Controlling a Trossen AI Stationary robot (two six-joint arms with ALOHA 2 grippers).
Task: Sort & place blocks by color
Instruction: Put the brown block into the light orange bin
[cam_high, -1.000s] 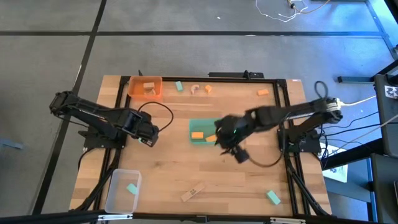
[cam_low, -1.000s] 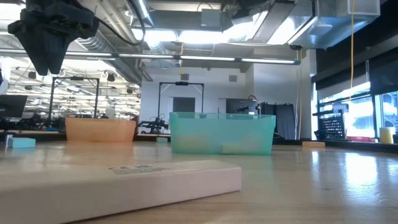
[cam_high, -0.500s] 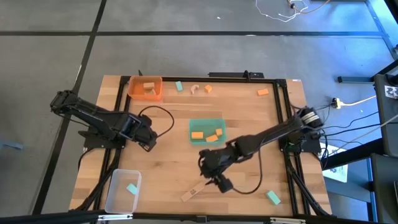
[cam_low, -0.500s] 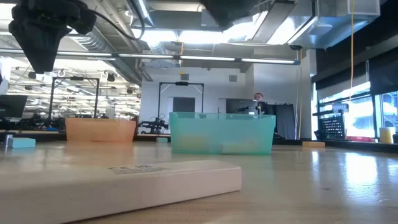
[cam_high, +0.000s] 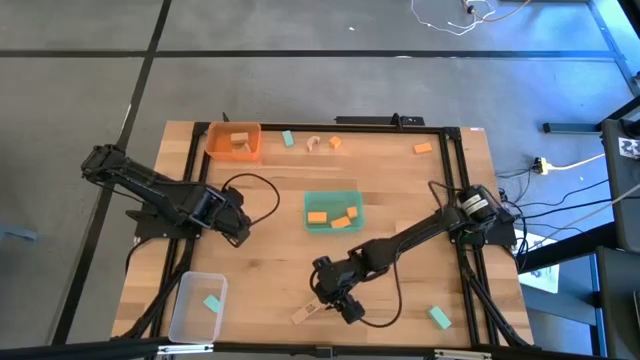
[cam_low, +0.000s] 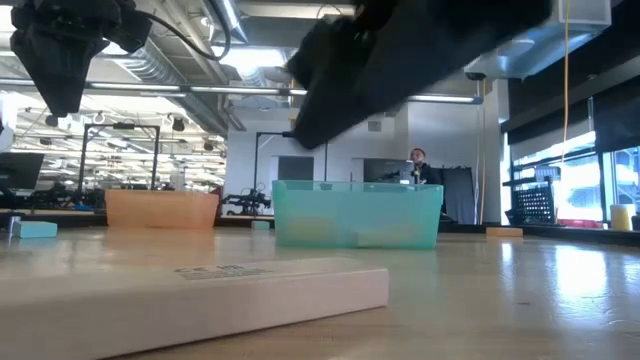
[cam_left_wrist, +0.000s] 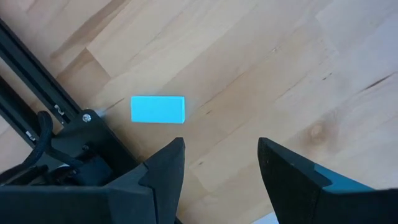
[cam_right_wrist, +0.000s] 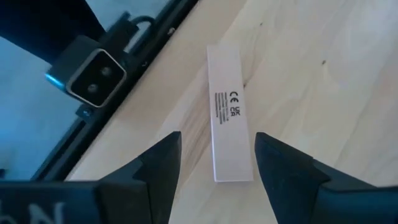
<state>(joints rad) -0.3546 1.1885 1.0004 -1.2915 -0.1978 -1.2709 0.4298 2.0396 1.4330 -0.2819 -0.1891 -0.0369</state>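
Pale wood block (cam_high: 310, 311), long and flat with small print on its top face, lies near the front edge of the table (cam_high: 400, 190); it's between my right fingers in the wrist view, not touched yet. My right gripper (cam_high: 336, 300) hangs just above and beside it, fingers spread, nothing held. Right finger (cam_right_wrist: 158, 163) and its partner straddle the block's long sides, so the line-up looks roughly right.

To do this well, I judge: come straight down, keep the block centred across its narrow width, close only once the tips are low on its sides, since it's thin and flat and could skid on the wood. The black camera (cam_right_wrist: 93, 74) mounted at the table frame sits close by, so I should lift clear before swinging.

Other blocks: three orange ones in the green tray (cam_high: 312, 198), a wood one in the orange tray (cam_high: 213, 147), a mint one in the clear tray (cam_high: 183, 318). Loose ones: mint block (cam_high: 439, 317) at front right, orange block (cam_high: 423, 148) far right, a few small ones near the back edge.

My left gripper (cam_high: 240, 227) waits over the left middle of the table, fingers (cam_left_wrist: 166, 168) apart, empty; a mint block (cam_left_wrist: 158, 109) shows beyond them.
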